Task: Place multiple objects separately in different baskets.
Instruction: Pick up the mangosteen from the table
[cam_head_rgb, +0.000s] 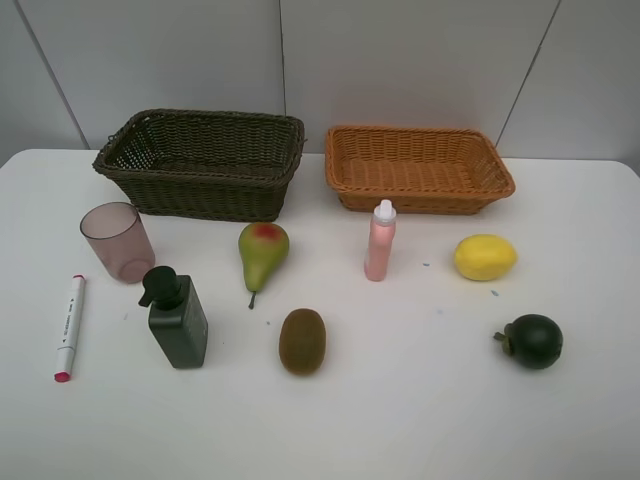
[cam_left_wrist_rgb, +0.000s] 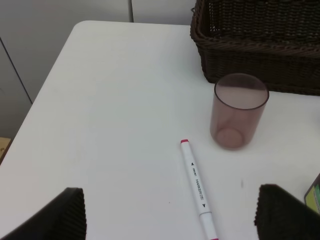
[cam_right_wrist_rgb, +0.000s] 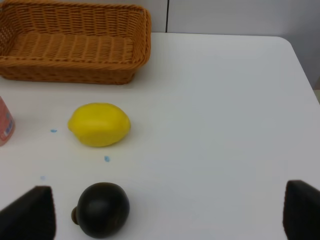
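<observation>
Pretty plain setup: a white table (cam_head_rgb: 400, 420) with rounded corners fills most of the overhead frame, matte top, soft even light, only faint shadows. Across the top of the frame there's a pale grey panelled wall (cam_head_rgb: 400, 60) with thin dark seams (cam_head_rgb: 281, 50), one vertical near the middle, slanted ones at upper left and upper right. A few tiny blue specks (cam_head_rgb: 426, 265) sit right of centre

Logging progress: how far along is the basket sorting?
Done: nothing; dark brown basket and orange basket hold nothing. In hand: nothing; left gripper and right gripper open. Left on table: lemon, dark green fruit, kiwi, pear, pink bottle, mauve cup, pump bottle, marker.
</observation>
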